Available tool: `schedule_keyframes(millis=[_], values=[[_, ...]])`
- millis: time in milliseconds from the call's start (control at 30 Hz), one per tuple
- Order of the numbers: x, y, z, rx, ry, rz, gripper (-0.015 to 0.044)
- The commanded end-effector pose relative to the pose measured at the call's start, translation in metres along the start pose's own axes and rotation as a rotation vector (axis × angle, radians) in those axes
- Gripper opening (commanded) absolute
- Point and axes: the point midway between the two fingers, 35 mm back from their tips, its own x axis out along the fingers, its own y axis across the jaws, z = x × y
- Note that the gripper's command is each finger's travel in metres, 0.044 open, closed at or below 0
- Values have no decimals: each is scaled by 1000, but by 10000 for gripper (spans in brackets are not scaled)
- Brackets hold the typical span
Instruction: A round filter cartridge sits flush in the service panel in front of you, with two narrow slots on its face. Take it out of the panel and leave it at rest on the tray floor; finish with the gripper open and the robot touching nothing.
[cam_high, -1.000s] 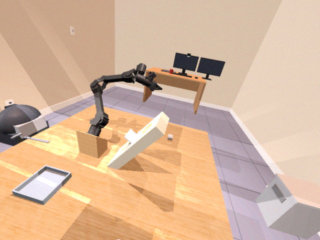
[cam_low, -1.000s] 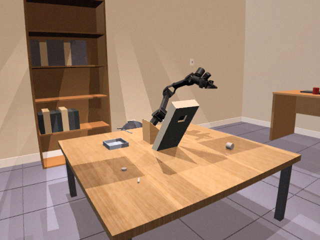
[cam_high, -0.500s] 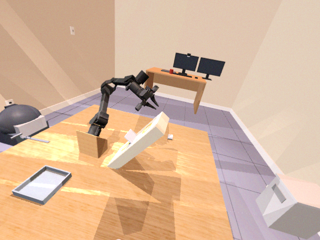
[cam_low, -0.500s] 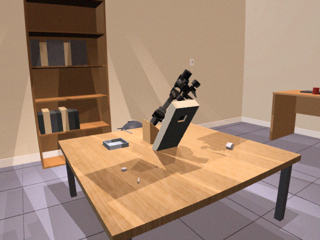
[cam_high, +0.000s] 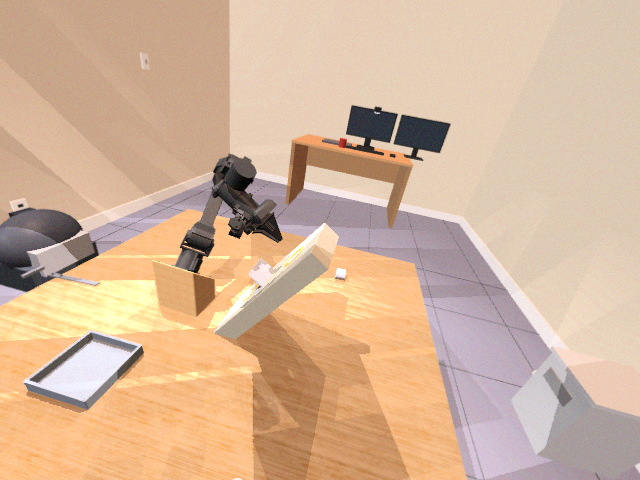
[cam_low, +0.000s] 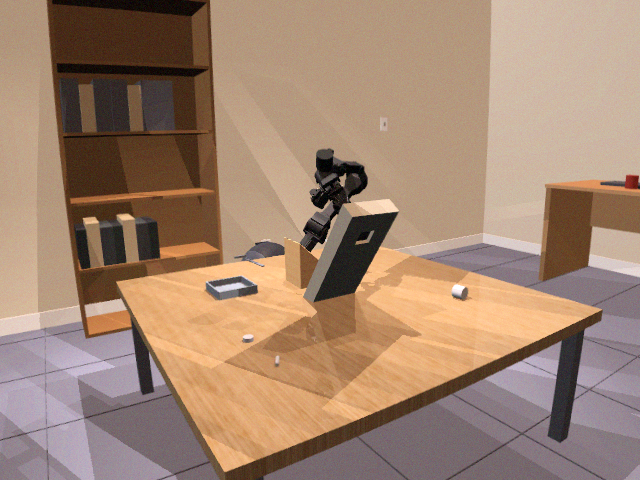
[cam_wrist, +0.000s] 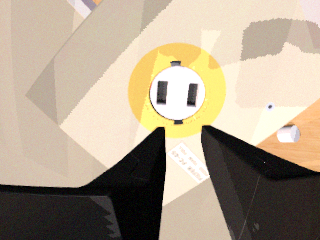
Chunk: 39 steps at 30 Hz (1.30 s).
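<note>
The round white cartridge (cam_wrist: 177, 93) sits in the service panel (cam_high: 279, 299) (cam_low: 356, 263) inside a yellow ring (cam_wrist: 137, 92). Its two dark slots stand side by side, nearly upright in the wrist view, with small dark notches at the rim above and below. The panel leans on the table, and its face is turned from the exterior view. My gripper (cam_high: 280, 239) (cam_wrist: 183, 133) is partly open and empty, above the panel face; its tips appear just below the cartridge in the wrist view. The panel hides the fingertips in the exterior view. The grey tray (cam_high: 114, 379) (cam_low: 238, 292) is empty.
A wooden block (cam_high: 175, 289) (cam_low: 297, 263) stands between arm base and panel. A pale block (cam_high: 260, 272) juts from the panel face. A white cylinder (cam_high: 340, 273) (cam_low: 459, 291) (cam_wrist: 288, 134), a small disc (cam_low: 248, 338) and a small white peg (cam_low: 277, 360) lie on the table.
</note>
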Motion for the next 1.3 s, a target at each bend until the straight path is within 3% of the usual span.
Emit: schedule_keyframes(millis=[0, 400, 1267], values=[[-3, -2, 7, 116, 18, -6, 95], [-1, -2, 8, 115, 16, -7, 95], [42, -1, 8, 113, 12, -8, 95]])
